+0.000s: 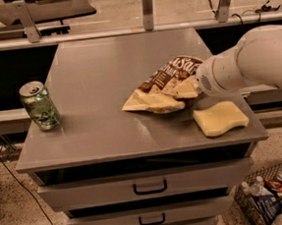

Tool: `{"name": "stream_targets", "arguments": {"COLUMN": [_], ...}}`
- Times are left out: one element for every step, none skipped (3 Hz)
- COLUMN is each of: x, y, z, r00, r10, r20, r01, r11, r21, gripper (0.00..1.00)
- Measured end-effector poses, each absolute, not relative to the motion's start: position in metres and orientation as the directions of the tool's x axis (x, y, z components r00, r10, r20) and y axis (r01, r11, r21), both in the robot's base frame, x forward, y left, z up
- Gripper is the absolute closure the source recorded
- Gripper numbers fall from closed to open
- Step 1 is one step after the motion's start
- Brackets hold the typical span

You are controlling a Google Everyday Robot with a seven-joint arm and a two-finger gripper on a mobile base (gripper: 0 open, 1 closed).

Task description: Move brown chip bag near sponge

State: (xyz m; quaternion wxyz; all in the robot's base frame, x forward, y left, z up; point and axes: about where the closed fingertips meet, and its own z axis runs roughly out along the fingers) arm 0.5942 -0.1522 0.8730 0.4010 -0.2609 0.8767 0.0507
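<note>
Gripper fingers (187, 88) clamp brown chip bag (170, 76) near sponge (220, 119).

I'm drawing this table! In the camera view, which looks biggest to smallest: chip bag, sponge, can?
1. Chip bag, with the gripper at its right end.
2. Sponge and can: about equal, can't rank.

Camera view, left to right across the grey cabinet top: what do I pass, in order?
Green drink can → dark brown crinkly chip bag → pale yellow wavy-edged foam sponge. The end effector sits at the bag's right edge, overlapping it, so it is left out of the order.
</note>
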Motion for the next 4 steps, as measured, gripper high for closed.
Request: {"name": "stream_targets", "arguments": {"x": [0.591,0.589,0.594,0.604], "y": [-0.163,-0.182,-0.212,-0.246], "z": [0.88,0.896,0.922,0.952], "r00": [-0.55,-0.539,-0.497,-0.429], "r10": [-0.419,-0.422,-0.428,-0.404], "r20": [-0.722,-0.729,-0.755,-0.808], "r01": [-0.47,-0.424,-0.366,-0.307], "r11": [0.87,0.884,0.892,0.906], "r21": [-0.147,-0.198,-0.265,-0.29], "gripper": [0.0,0.0,0.0,0.0]}}
